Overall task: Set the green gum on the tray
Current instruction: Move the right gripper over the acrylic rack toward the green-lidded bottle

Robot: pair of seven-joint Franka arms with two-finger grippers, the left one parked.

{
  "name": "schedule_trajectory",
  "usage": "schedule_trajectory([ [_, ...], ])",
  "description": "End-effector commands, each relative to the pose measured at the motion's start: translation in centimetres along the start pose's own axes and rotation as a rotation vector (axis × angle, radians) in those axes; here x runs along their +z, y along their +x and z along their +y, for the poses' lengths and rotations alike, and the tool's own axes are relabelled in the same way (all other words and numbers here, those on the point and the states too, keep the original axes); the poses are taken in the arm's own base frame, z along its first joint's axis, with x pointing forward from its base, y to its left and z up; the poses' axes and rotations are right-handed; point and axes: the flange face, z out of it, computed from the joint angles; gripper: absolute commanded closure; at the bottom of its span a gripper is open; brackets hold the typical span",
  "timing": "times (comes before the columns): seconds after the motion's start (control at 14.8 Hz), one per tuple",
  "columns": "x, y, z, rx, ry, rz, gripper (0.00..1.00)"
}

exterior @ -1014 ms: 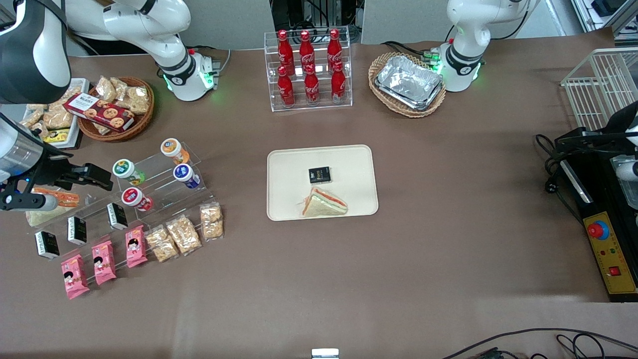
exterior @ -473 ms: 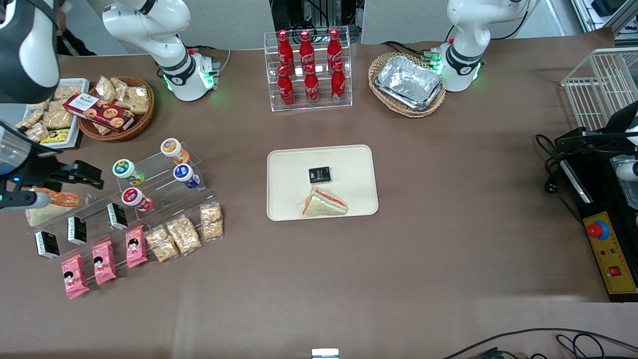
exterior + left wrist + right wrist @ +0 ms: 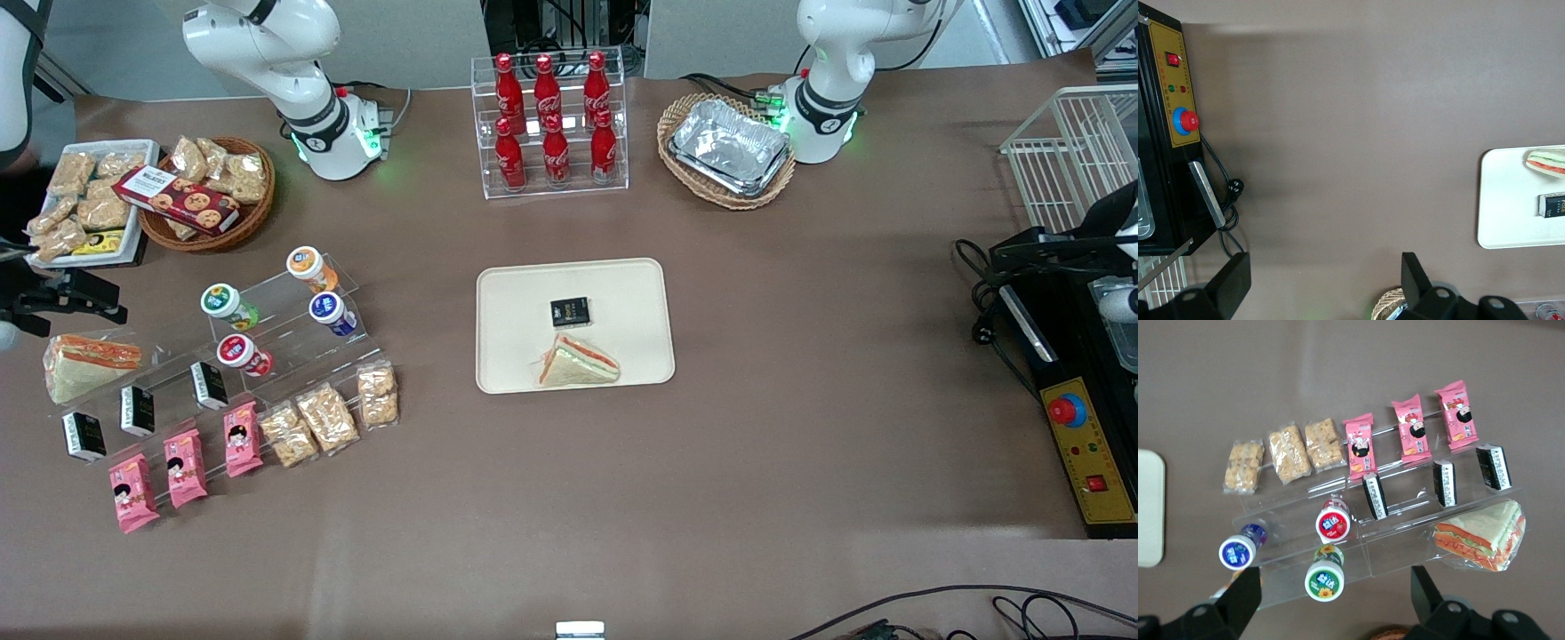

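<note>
Gripper (image 3: 1331,603): fingers spread apart, holding nothing, high above the acrylic rack (image 3: 267,342) at the working arm's end.
Green gum (image 3: 226,305): on the rack's upper step, beside the orange gum (image 3: 309,267), well apart from the tray.
Tray (image 3: 516,302): holds a black packet (image 3: 570,311) and a sandwich (image 3: 578,363).
Wicker basket (image 3: 711,191): stacked foil trays (image 3: 732,144).
Clear stand (image 3: 551,182): six red bottles (image 3: 549,120).

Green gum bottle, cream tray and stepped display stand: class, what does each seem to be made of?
The green gum bottle looks like glossy plastic: smooth white lid, printed label. The cream tray seems matte plastic or moulded fibre; no shine shows. The stepped display stand appears clear acrylic, the table showing through it. The gripper, open, hangs toward the working arm's end.
</note>
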Motion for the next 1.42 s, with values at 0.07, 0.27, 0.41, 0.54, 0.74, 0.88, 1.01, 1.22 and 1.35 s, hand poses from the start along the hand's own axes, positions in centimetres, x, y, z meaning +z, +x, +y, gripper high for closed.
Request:
schedule_trajectory([
  [0.07, 3.2, -3.2, 0.6, -0.049, 0.043, 0.020, 0.00],
  [0.27, 7.0, -4.3, 0.4, -0.050, 0.051, 0.014, 0.00],
  [0.41, 9.2, -5.5, 0.2, -0.050, 0.052, 0.032, 0.00],
  [0.54, 11.3, -6.8, -0.4, -0.053, 0.057, 0.039, 0.00],
  [0.74, 14.3, -8.6, -1.0, -0.046, 0.064, 0.046, 0.00],
  [0.88, 15.7, -9.5, -1.3, -0.044, 0.068, 0.045, 0.00],
  [1.01, 16.7, -10.1, -1.4, -0.042, 0.070, 0.046, 0.00],
  [1.22, 17.5, -10.4, -1.6, -0.042, 0.072, 0.037, 0.00],
  [1.35, 18.0, -10.5, -1.7, -0.041, 0.071, 0.040, 0.00],
])
